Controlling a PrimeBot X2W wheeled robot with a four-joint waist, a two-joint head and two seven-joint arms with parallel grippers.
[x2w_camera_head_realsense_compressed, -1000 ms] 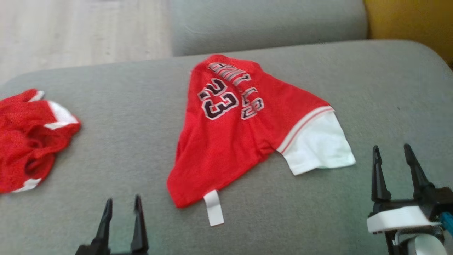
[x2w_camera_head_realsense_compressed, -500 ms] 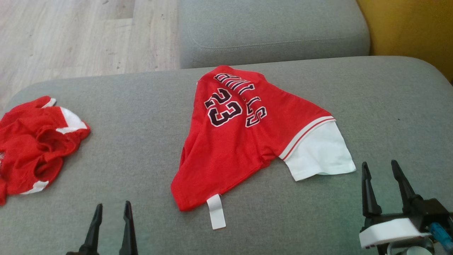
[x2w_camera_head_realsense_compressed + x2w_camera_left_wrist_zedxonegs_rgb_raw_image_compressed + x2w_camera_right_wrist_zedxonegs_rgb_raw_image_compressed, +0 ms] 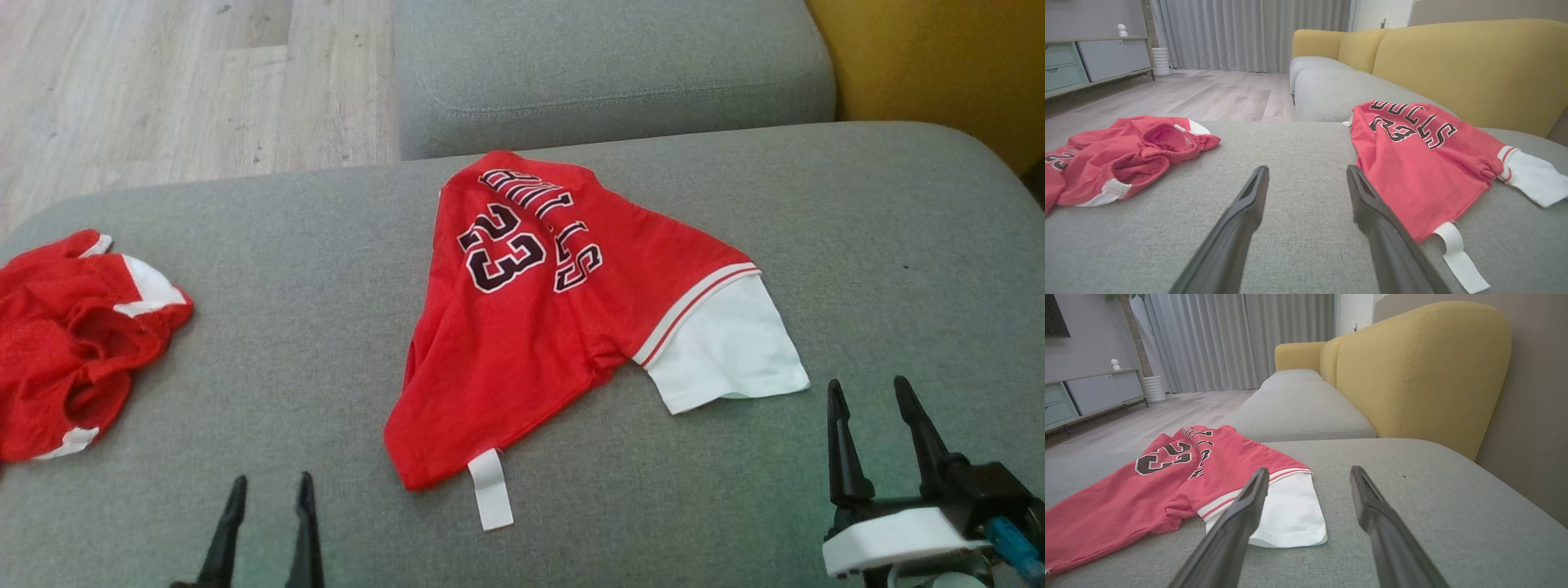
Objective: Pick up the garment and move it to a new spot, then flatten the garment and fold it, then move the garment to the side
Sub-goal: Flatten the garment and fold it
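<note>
A red jersey [image 3: 547, 327] with "23" and "BULLS" lettering lies folded over on the grey sofa seat [image 3: 310, 269], its white sleeve [image 3: 722, 347] sticking out to the right and a white tag [image 3: 492, 490] at its near edge. It also appears as the jersey [image 3: 1421, 159] in the left wrist view and the jersey [image 3: 1167, 486] in the right wrist view. My left gripper [image 3: 271, 490] hovers open near the seat's front, left of the jersey. My right gripper [image 3: 868, 390] stands open just right of the white sleeve. Both hold nothing.
A second red garment [image 3: 69, 343] lies crumpled at the seat's left end. Another grey seat cushion [image 3: 612, 73] lies beyond, with the yellow sofa back [image 3: 939, 65] at the right. Wooden floor [image 3: 163, 82] shows at the upper left.
The head camera shifted, so the whole scene slid slightly. Both grippers sit lower in view than a second ago. The jersey lies as before.
</note>
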